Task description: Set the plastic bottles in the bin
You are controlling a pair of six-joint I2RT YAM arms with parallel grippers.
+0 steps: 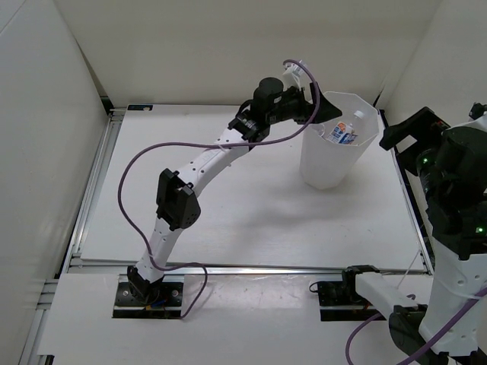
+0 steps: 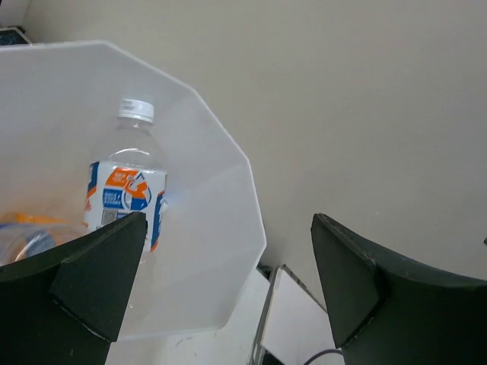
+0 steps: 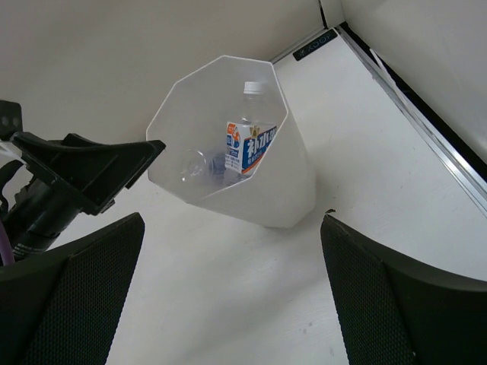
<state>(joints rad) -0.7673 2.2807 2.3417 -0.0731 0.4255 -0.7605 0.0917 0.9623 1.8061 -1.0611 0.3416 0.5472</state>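
The white octagonal bin (image 1: 326,169) stands at the back right of the table. A clear bottle with a white, blue and orange label (image 1: 344,130) leans inside it, also seen in the left wrist view (image 2: 125,190) and the right wrist view (image 3: 249,144). A clear bottle with an orange label (image 2: 27,226) lies low in the bin. A plain clear bottle (image 3: 192,163) lies beside a bit of blue label (image 3: 218,161). My left gripper (image 1: 313,103) is open and empty over the bin's left rim (image 2: 228,228). My right gripper (image 3: 232,224) is open and empty, above the table to the right of the bin.
White walls close in the table at the back and both sides. A metal rail (image 1: 95,182) runs along the left edge and another (image 3: 415,99) along the right. The right arm (image 1: 453,182) stands folded right of the bin. A purple cable (image 1: 144,163) loops off the left arm.
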